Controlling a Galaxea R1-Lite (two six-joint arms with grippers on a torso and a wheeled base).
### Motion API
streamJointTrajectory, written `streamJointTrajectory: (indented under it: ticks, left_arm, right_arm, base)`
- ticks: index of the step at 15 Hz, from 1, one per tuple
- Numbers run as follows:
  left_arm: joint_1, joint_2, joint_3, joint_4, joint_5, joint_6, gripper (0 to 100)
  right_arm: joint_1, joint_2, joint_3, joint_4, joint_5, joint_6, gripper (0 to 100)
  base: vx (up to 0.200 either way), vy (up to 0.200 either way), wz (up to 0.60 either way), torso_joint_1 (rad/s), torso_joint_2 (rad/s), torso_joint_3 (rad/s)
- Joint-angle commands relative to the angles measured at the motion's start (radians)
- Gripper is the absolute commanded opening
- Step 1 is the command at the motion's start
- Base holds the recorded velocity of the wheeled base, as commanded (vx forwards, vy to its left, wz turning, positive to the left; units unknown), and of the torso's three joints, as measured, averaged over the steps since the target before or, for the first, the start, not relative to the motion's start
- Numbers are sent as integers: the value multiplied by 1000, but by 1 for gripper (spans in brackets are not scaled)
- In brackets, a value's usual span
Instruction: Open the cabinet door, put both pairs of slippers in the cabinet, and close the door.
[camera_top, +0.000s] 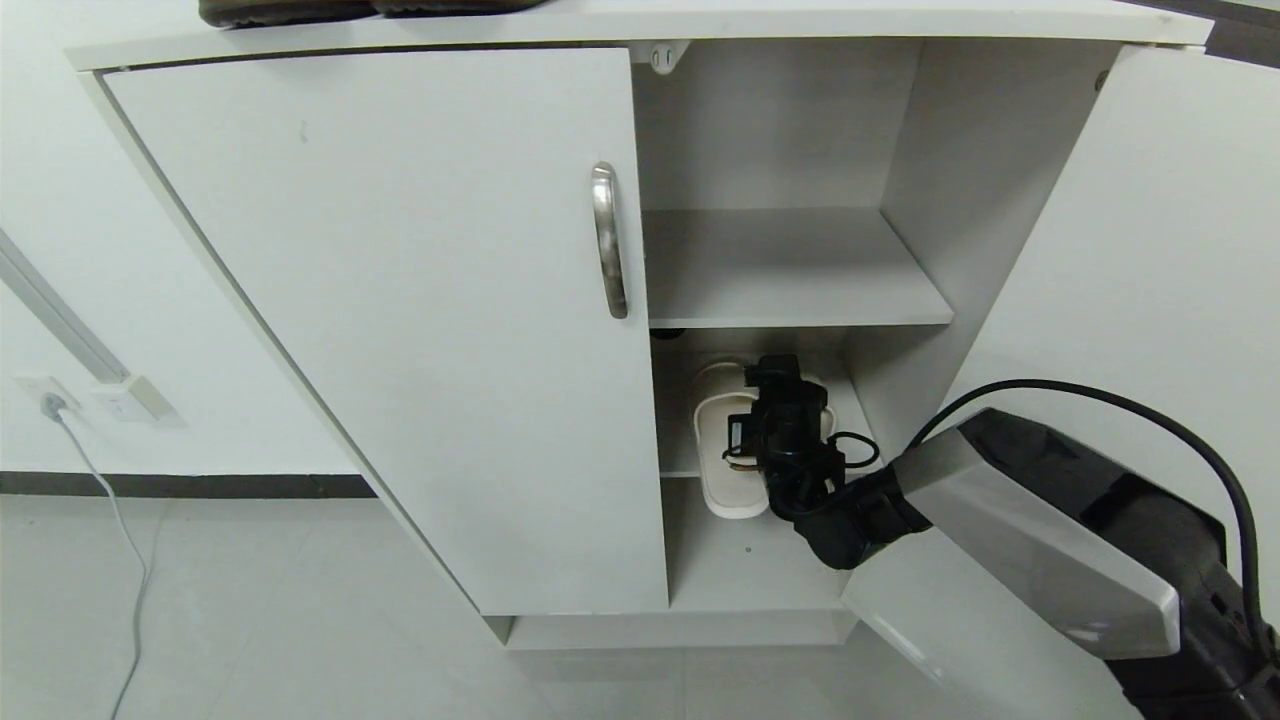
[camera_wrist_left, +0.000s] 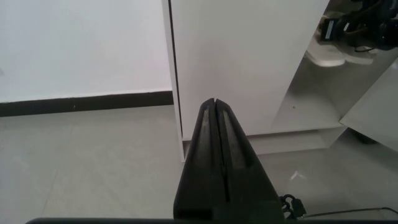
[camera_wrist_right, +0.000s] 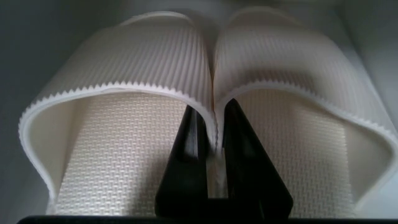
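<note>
— Where were the white slippers (camera_top: 722, 470)?
— Centre of the frame, in the lower compartment of the cabinet (camera_top: 900, 20), under the upper shelf (camera_top: 780, 270). Side by side, toes pointing in, heels at the compartment's front. Could not tell whether the soles rested on the board.
— Your right gripper (camera_wrist_right: 213, 118)?
— In that compartment with them. My fingers (camera_wrist_right: 242, 162) were clamped on the two inner edges of the uppers, which were pinched together between them.
— Doors?
— Right door (camera_top: 1150, 250) stood open at the frame's right side. Left door (camera_top: 400, 300) was closed, its metal handle (camera_top: 608, 240) upright near the middle.
— The other pair?
— Dark slippers (camera_top: 280, 10) lay on the cabinet's top, upper left, cut off by the frame edge.
— Left gripper (camera_wrist_left: 214, 106)?
— Low before the cabinet, above the floor (camera_wrist_left: 93, 162). My fingers were pressed together, holding nothing.
</note>
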Motion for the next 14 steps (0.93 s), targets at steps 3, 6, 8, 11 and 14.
streamJointTrajectory:
  ticks: [3, 6, 8, 11, 14]
  left_arm:
    - [0, 1, 0, 0, 0, 0, 0]
    - [0, 1, 0, 0, 0, 0, 0]
    - [0, 1, 0, 0, 2, 0, 0]
    - [0, 1, 0, 0, 0, 0, 0]
    - [0, 1, 0, 0, 0, 0, 0]
  right_arm:
    - [-20, 22, -113, 81, 15, -1, 0]
    - [-26, 55, -186, 136, 15, -1, 0]
    - [-31, 75, -225, 159, 15, -9, 0]
    - [-36, 83, -245, 162, 15, -20, 0]
    - [-34, 86, -243, 162, 15, -20, 0]
  base:
    - [0, 0, 0, 0, 0, 0]
    - [0, 0, 0, 0, 0, 0]
    - [0, 0, 0, 0, 0, 0]
    - [0, 0, 0, 0, 0, 0]
    - [0, 0, 0, 0, 0, 0]
